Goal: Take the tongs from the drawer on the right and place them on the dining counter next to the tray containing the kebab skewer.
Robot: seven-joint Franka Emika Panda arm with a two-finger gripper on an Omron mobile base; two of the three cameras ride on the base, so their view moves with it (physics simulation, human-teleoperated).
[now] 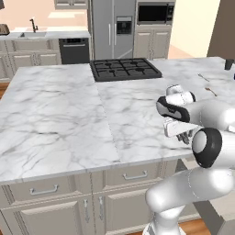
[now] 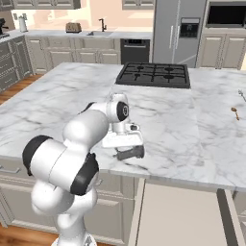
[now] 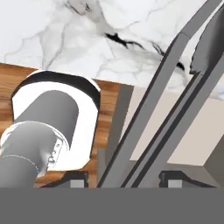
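My gripper is shut on the dark-grey tongs, whose two narrow arms run up and to the right between the fingertips. It hangs just above the front edge of the white marble dining counter, at the gripper in the right base view and the gripper in the left base view. Below it the drawer stands pulled out, its pale interior bare. The blue tray and the kebab skewer are out of view.
A black gas hob sits in the counter's far middle. A brown spoon and a grey fork lie at the far right of the slab. Shut drawers and cabinet doors line the counter's front. Wooden floor lies below.
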